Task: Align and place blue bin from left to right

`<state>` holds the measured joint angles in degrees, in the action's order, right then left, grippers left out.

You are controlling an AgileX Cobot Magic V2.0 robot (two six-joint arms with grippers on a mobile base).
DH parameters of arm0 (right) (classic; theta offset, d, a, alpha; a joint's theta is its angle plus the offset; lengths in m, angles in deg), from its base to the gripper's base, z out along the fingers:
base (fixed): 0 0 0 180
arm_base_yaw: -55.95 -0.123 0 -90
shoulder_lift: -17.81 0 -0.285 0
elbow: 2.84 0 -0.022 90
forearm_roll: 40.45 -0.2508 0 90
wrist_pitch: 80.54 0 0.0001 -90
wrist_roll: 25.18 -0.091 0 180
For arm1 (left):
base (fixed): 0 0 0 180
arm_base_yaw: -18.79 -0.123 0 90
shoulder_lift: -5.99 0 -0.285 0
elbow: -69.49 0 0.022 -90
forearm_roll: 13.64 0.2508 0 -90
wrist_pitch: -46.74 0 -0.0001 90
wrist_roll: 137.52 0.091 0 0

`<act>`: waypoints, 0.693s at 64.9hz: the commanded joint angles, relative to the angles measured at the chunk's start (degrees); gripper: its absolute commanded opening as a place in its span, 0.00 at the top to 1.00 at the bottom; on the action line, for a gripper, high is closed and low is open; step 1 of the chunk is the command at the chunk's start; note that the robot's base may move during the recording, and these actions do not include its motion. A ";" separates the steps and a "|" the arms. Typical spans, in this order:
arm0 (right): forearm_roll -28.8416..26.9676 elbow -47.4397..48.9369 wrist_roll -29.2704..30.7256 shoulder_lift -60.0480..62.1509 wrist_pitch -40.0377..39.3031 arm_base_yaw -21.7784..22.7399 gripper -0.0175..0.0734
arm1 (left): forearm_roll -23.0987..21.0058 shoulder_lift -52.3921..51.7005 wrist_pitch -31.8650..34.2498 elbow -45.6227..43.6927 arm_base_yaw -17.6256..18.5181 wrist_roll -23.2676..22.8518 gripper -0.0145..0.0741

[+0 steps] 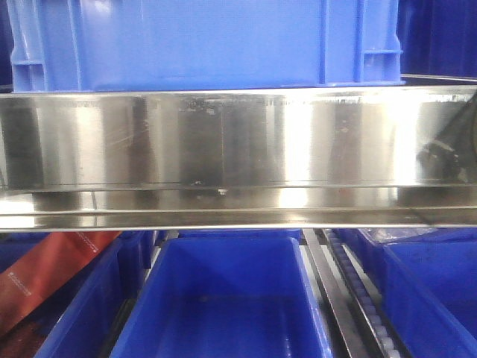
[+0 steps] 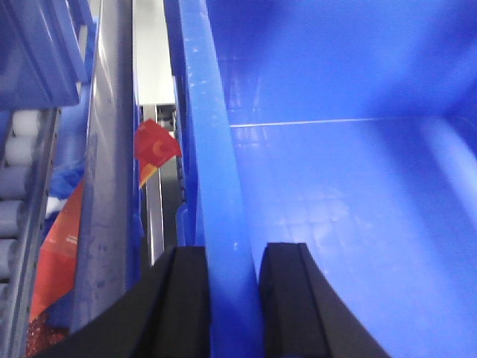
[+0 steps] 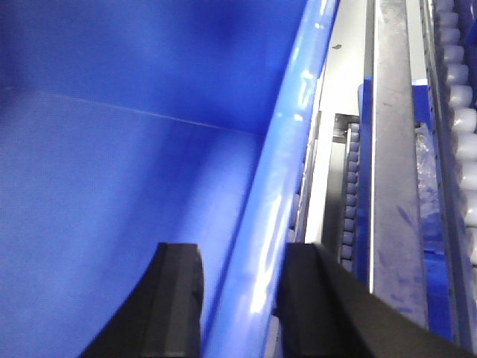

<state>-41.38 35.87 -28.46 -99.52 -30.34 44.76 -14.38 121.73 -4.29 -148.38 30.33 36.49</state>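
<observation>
Blue bin [image 1: 201, 41]: moulded plastic, smooth side panel, soft sheen.
Bin rim [image 2: 216, 194], left wrist view: plastic, lightly scuffed; floor inside faintly grid-textured.
Bin rim [image 3: 279, 186], right wrist view: plastic, glossy, with bright streaks.
Shelf rail [image 1: 223, 142]: brushed metal, mirror-bright (fine scratches and specks show).
Left gripper [image 2: 235, 298] and right gripper [image 3: 238, 306]: fingers black, matt.
Red packet [image 2: 155, 146]: glossy film or paper, cannot tell which.
Rollers [image 3: 462, 134]: pale, smooth, probably plastic.

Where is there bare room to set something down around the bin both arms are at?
The blue bin is bare inside, floor and walls. Outside its rims it is crowded: by the left pincer a metal rail and red packaging; by the right pincer a roller track.
</observation>
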 commanded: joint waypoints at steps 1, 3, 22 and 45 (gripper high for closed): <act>0.36 0.68 0.00 0.69 -4.72 0.34 0.85 | -2.45 -0.72 2.32 -1.04 0.84 0.78 0.59; 0.36 0.68 0.32 0.69 -4.72 0.46 0.81 | -2.45 -0.72 2.32 -1.04 0.84 0.78 0.52; 0.48 0.68 0.29 1.53 -1.97 0.82 0.18 | 0.00 -1.50 1.86 -1.15 0.84 0.78 0.15; 0.48 0.68 0.29 13.51 4.66 0.82 0.21 | 0.17 -12.25 -2.56 -1.15 0.84 0.78 0.18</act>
<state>-41.40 36.09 -28.29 -90.26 -28.14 45.34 -14.17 113.03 -4.98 -149.02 30.95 36.88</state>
